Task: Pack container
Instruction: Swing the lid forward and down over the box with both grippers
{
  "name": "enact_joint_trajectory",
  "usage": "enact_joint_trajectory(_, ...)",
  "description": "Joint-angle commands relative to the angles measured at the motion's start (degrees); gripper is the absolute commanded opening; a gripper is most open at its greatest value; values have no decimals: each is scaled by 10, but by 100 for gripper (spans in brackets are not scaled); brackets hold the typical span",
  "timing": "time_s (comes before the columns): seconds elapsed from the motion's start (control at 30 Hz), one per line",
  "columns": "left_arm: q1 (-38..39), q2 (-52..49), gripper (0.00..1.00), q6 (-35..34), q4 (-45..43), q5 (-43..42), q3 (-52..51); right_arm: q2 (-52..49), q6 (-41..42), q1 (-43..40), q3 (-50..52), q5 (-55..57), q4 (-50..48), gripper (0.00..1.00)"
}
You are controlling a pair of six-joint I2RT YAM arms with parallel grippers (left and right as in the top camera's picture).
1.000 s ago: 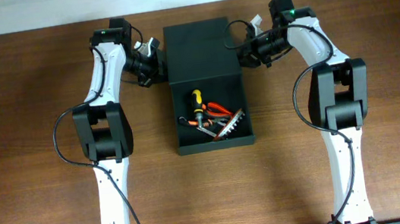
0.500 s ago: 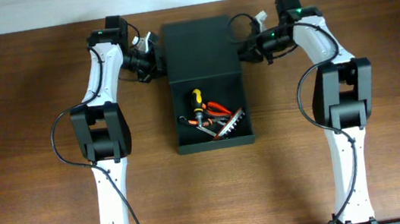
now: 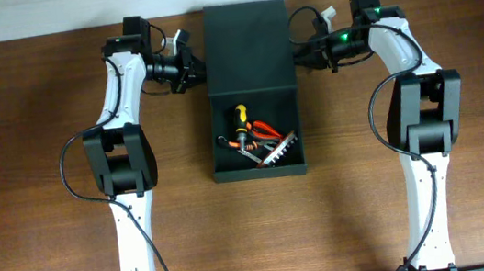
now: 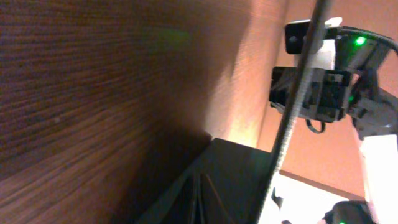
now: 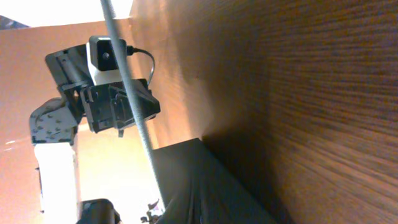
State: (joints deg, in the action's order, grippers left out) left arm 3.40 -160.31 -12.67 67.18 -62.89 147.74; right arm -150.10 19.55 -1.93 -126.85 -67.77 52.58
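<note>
Where left hand (image 3: pixel 192 66) faces right hand (image 3: pixel 300 52), the container (image 3: pixel 247 47) lies between.

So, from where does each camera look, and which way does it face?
Overhead: above the table, facing straight down on the open box with tools; left arm and right arm show, left gripper and right gripper beside the lid.
Left wrist: low beside the box, facing across it toward the right arm; its own fingers are not clear.
Right wrist: mirrored, facing the left arm across the box; own fingers not clear.
Shared: both wrist views show the box, the table and the opposite arm.
</note>
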Motion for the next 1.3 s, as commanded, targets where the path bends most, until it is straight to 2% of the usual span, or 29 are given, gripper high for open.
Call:
enact_joint_trajectory(0.0,2,-4,2,8,-10,-69,4,-4,0,4,2,-63,-2,4)
enact_joint_trajectory(0.43,2,-4,2,40,-11,-193,12,35,0,4,2,-109,40,4)
enact_joint_trajectory(0.57,2,-4,2,42,6,-199,43,56,-2,4,2,-109,72,4)
enact_joint_trajectory(0.8,2,-4,2,117,142,-196,164,108,-73,4,2,-106,178,4)
enact_joint_trajectory(0.9,2,-4,2,141,214,-151,221,132,-104,5,2,-67,231,4)
enact_joint_trajectory(1.07,1,-4,2,145,259,-107,270,150,-108,5,2,-22,249,4)
enact_joint_trajectory(1.27,2,-3,2,170,295,-116,289,151,-200,5,2,-22,351,4)
